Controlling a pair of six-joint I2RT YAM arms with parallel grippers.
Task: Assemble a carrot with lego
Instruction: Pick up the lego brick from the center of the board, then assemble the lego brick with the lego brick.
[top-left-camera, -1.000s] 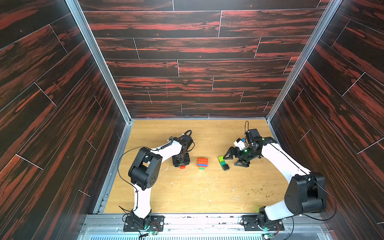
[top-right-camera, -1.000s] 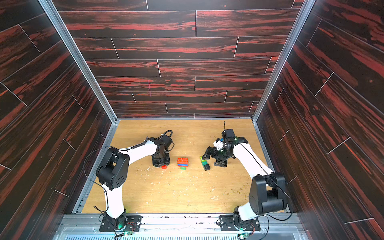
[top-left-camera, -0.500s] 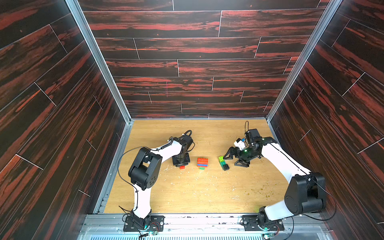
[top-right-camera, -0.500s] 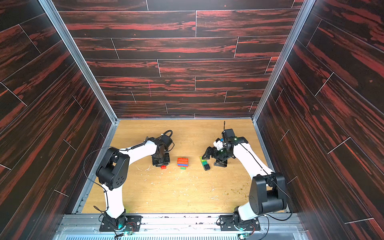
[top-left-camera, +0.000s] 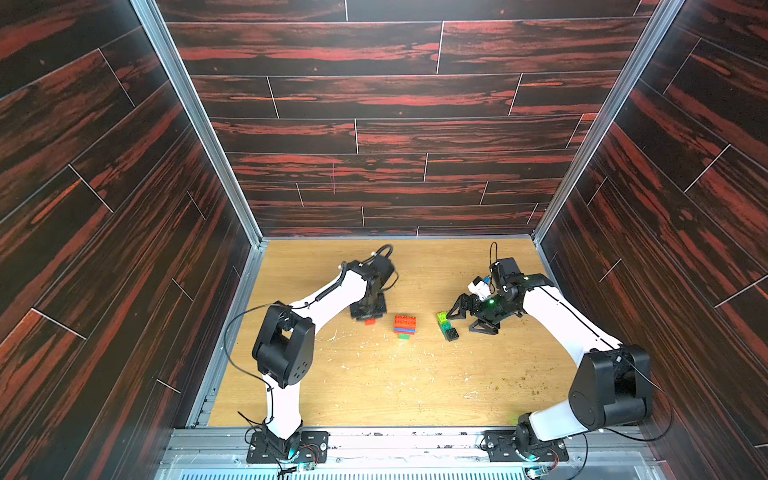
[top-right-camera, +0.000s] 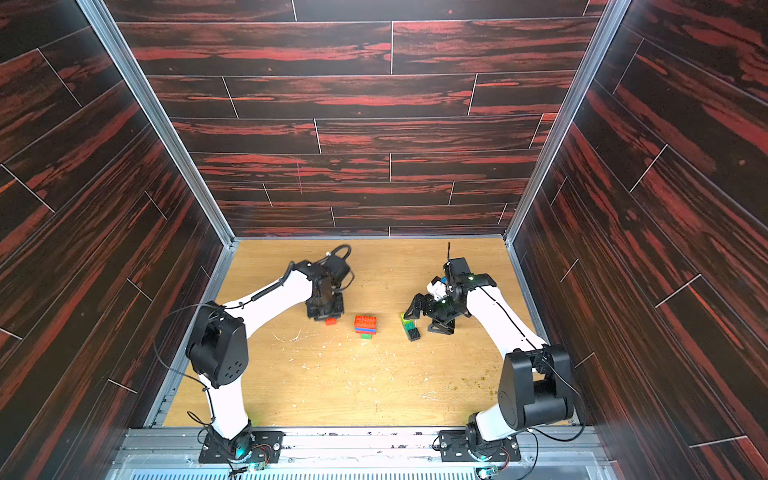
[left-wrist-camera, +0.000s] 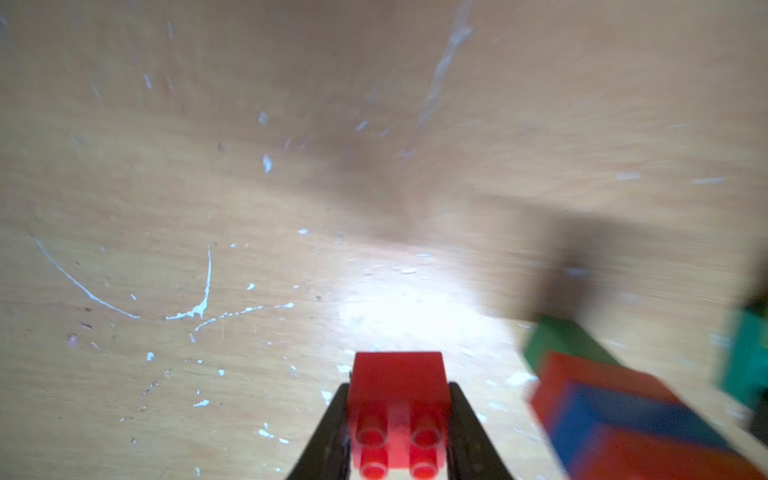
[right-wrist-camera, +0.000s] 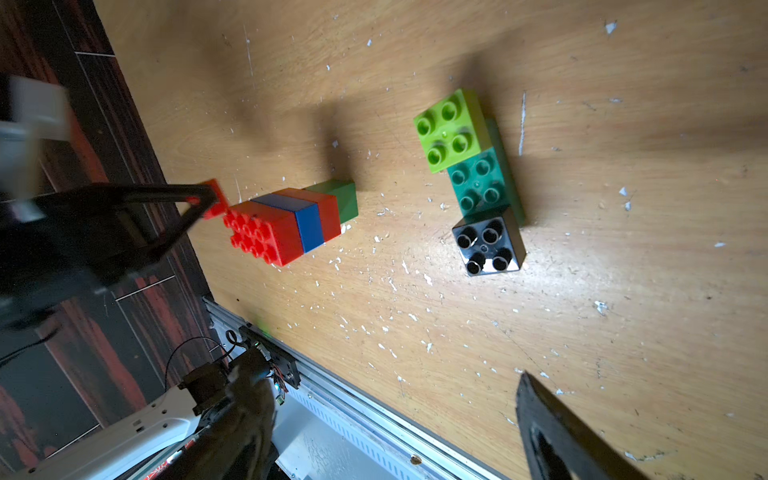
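My left gripper (left-wrist-camera: 399, 387) is shut on a small red lego brick (left-wrist-camera: 398, 411), studs facing the camera, held low over the wooden floor. In both top views this red brick (top-left-camera: 370, 321) (top-right-camera: 331, 321) shows just under the left gripper (top-left-camera: 368, 312). Just to its right lies the carrot body (top-left-camera: 404, 326) (right-wrist-camera: 291, 224): red, blue and red bricks with a green tip. Further right lies the teal bar (right-wrist-camera: 484, 183) with a lime brick (right-wrist-camera: 449, 129) and a black brick (right-wrist-camera: 486, 243) on it. My right gripper (top-left-camera: 467, 319) stands open beside that bar, holding nothing.
The floor (top-left-camera: 395, 374) is scuffed wood, enclosed by dark panelled walls on three sides. A metal rail (top-left-camera: 395, 434) with both arm bases runs along the front edge. The left arm's elbow (top-left-camera: 284, 347) stands over the floor's left side.
The left jaws have closed the last bit onto the small red brick. The right arm and the other bricks stay where they were.
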